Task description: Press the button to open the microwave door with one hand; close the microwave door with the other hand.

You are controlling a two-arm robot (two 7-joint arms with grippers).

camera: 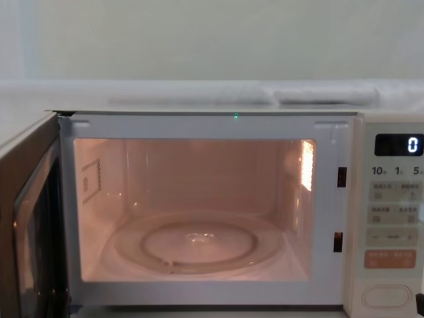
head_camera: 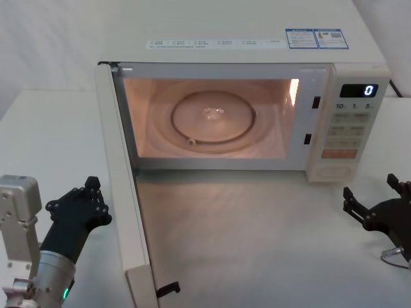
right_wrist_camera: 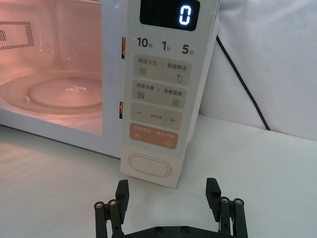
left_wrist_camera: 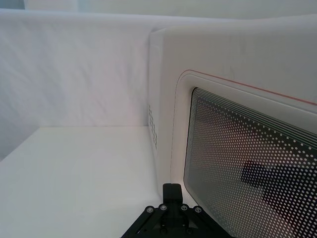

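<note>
Beside the outer face of the swung-out microwave door [head_camera: 125, 192], on the robot's left: left end effector [head_camera: 90, 192], black fingers bunched together, whether parted or closed impossible to tell; near the door's cream panel, contact with it not clear from the head view. From the left wrist view, same end effector [left_wrist_camera: 172, 191] low against the door [left_wrist_camera: 237, 148], just beside the dotted dark window with its thin pink outline. Over on the right, low above the table [head_camera: 257, 237]: right end effector [head_camera: 372, 199], fingers spread wide apart, gripping nothing, in front of the control panel but apart from it. From the right wrist view, two spread fingers [right_wrist_camera: 168, 196] just short of the button [right_wrist_camera: 149, 165], a wide cream pill at the foot of the panel, below the orange key [right_wrist_camera: 153, 136]. Farther out: microwave [head_camera: 257, 58] standing on the table, door fully open and hinged at the left, cavity lit pink, glass turntable [head_camera: 213, 117] inside, black display [head_camera: 358, 90] reading a white 0.
</note>
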